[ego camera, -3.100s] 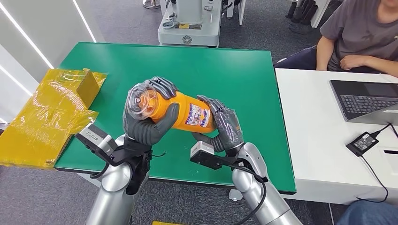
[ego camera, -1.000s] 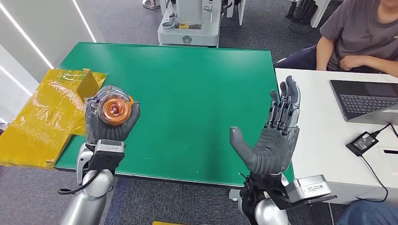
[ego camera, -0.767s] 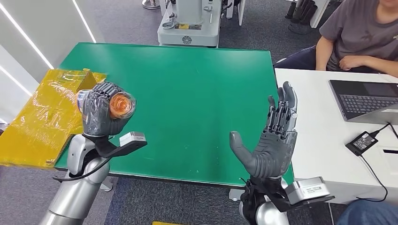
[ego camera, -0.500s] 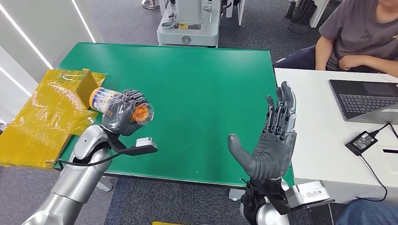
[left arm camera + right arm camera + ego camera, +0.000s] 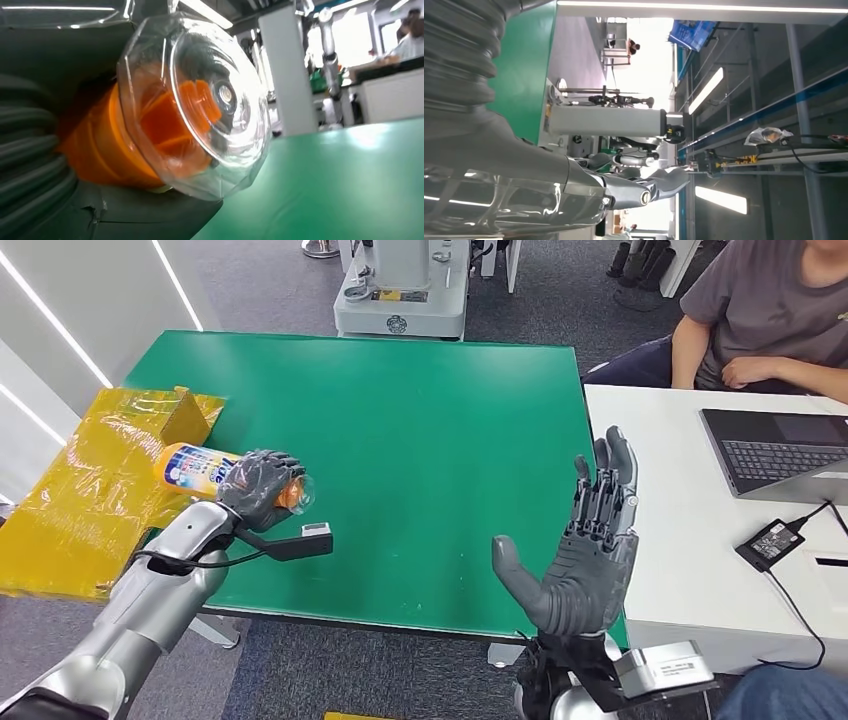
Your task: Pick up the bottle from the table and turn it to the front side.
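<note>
The orange bottle with a white and blue label lies on its side low over the left edge of the green table, its clear cap toward the table's middle. My left hand grips it near the cap end. The left wrist view shows the clear cap and the orange neck up close, just above the green surface. My right hand is held up over the table's near right corner, palm open and fingers spread, holding nothing.
Yellow wrapped cardboard lies across the table's left edge, under the bottle's base. A white desk on the right carries a laptop and a power adapter. A person sits behind it. A grey machine stands beyond the table.
Both hands held the bottle between them at the centre. Now my left hand alone has carried it left, turned it and lowered it to the table's left edge. My right hand has let go and stays open.
</note>
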